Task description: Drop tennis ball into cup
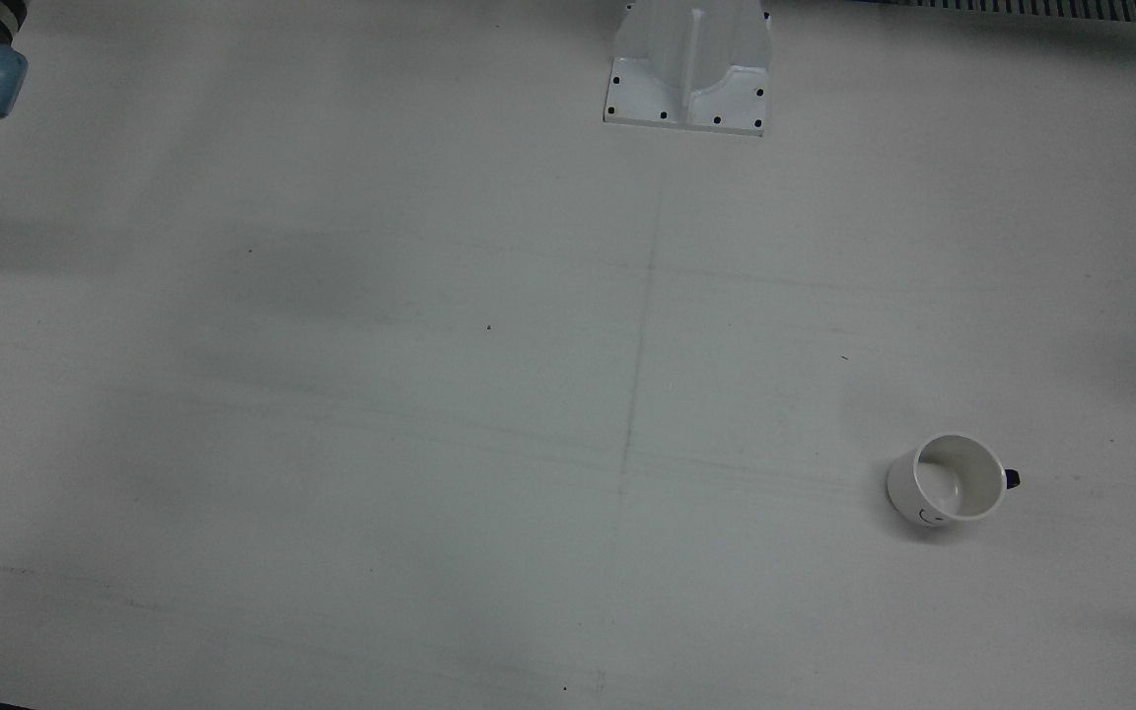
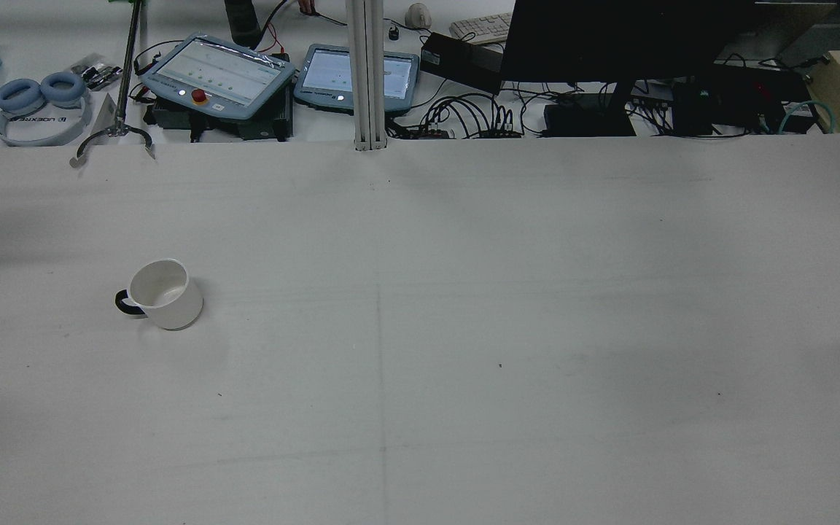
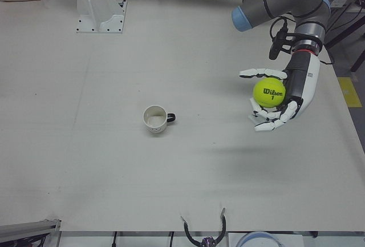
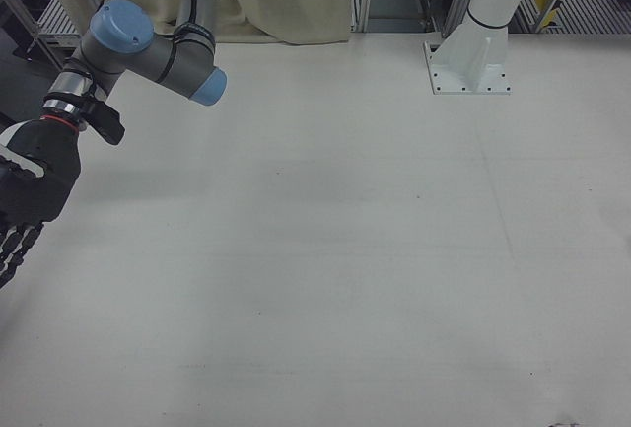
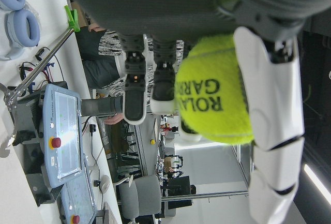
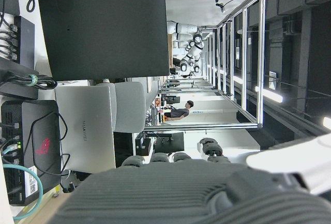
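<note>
Tennis ball (image 3: 270, 92), yellow-green with black "Wilson" lettering facing the left-front camera, sits in the left robot hand (image 3: 279, 98), which is raised above the white surface (image 3: 114, 161) with its palm turned sideways toward the middle of the table. The fingers (image 3: 275, 120) curl under and around the ball while another digit (image 3: 263, 73) reaches over its top, so the ball is cradled and grasped rather than lying loose. In the left hand view the same ball (image 5: 213, 90) fills the centre, pressed between white and grey finger segments (image 5: 274, 105), with part of a second printed word running across it. Being round, the ball has no long axis; only its lettering gives it a facing. The white mug (image 3: 155, 118) stands upright on the surface, mouth up and empty, well apart from the raised hand, toward the table's middle in the left-front view. Its dark handle (image 3: 170, 118) points to that view's right, toward the hand's side; in the rear view the mug (image 2: 165, 294) shows its handle (image 2: 125, 303) pointing to that view's left. A small drawn face mark shows on the mug's wall in the front view (image 1: 926, 514). The right robot hand (image 4: 30, 200) appears at the edge of the right-front view, held above the surface with nothing seen in it; its fingers (image 4: 12, 249) are mostly cut off by the frame, so whether they are spread or clenched cannot be told.
</note>
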